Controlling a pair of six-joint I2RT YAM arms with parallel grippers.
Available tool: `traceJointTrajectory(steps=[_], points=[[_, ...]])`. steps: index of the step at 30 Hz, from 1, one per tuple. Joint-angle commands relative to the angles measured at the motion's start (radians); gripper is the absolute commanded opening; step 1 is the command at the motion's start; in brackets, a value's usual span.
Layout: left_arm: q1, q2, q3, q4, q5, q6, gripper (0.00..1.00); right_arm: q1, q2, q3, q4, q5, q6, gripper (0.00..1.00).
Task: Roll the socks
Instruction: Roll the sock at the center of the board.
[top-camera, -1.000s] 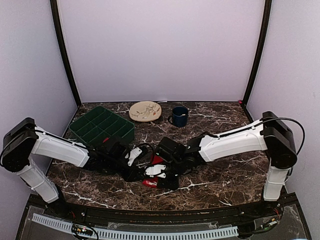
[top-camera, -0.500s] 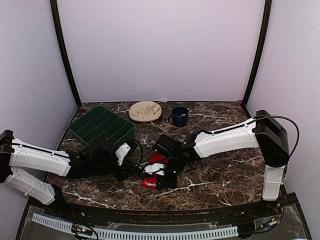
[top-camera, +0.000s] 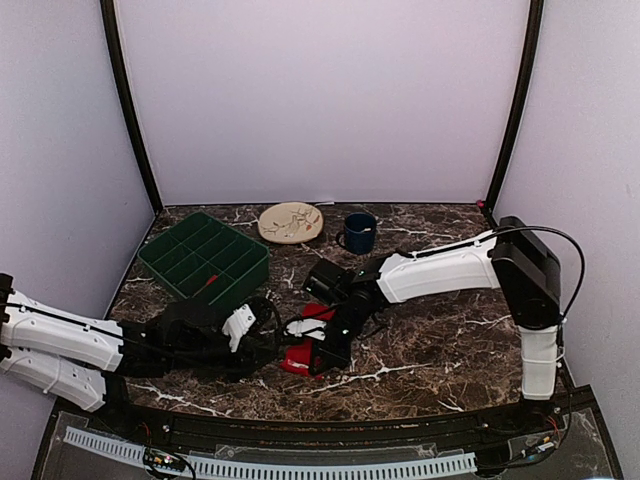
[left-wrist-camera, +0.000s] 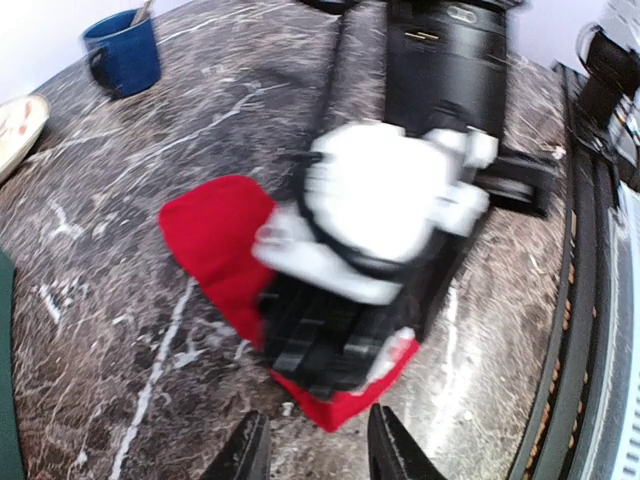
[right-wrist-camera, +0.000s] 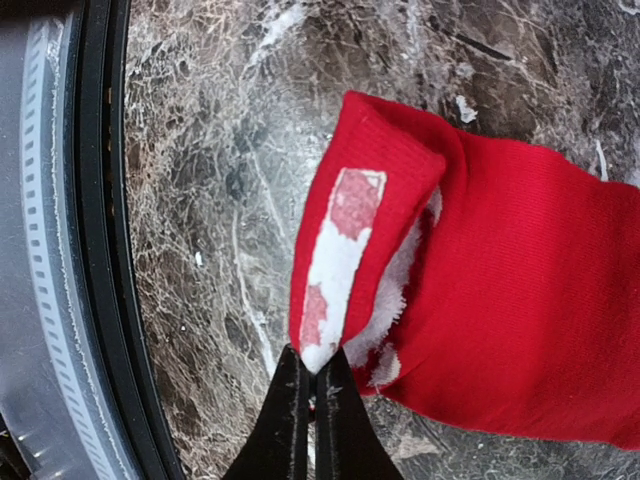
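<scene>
The red socks (top-camera: 298, 357) lie stacked on the marble table near the front middle. My right gripper (right-wrist-camera: 312, 372) is shut on the corner of a folded-over cuff, where the white patterned band (right-wrist-camera: 335, 255) shows, and holds it over the red body (right-wrist-camera: 520, 290). In the left wrist view the right gripper's black fingers (left-wrist-camera: 315, 340) cover much of the socks (left-wrist-camera: 215, 240). My left gripper (left-wrist-camera: 315, 432) stands open just short of the socks' near corner, with nothing between its fingers. From above it sits left of the socks (top-camera: 262, 348).
A green compartment tray (top-camera: 205, 257) stands at the back left, a beige plate (top-camera: 291, 221) and a blue mug (top-camera: 359, 232) behind the socks. The table's black front rail (right-wrist-camera: 100, 250) runs close to the socks. Both arms meet at the socks.
My left arm has risen and drawn back to the left, its jaws now just clear of the socks. The right gripper has stayed almost in place, still pinching the cuff.
</scene>
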Motion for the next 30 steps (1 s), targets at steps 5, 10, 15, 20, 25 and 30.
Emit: traceJointTrajectory(steps=[5, 10, 15, 20, 25, 30], points=[[-0.085, 0.026, -0.011, 0.038, 0.032, 0.14, 0.41, -0.026, 0.048, 0.061, -0.063, -0.092, -0.001, 0.0], [-0.093, 0.079, 0.021, 0.013, 0.046, 0.178, 0.47, -0.029, 0.049, 0.061, -0.073, -0.113, -0.001, 0.0], [-0.102, 0.146, 0.064, -0.008, 0.058, 0.233, 0.48, -0.031, 0.052, 0.067, -0.08, -0.124, -0.005, 0.0], [-0.11, 0.188, 0.089, 0.003, 0.065, 0.291, 0.47, -0.031, 0.051, 0.071, -0.088, -0.136, -0.007, 0.0], [-0.117, 0.238, 0.116, -0.001, 0.068, 0.335, 0.46, -0.031, 0.049, 0.068, -0.091, -0.144, -0.008, 0.0], [-0.121, 0.27, 0.123, 0.017, 0.065, 0.366, 0.45, -0.031, 0.053, 0.07, -0.095, -0.154, -0.012, 0.0]])
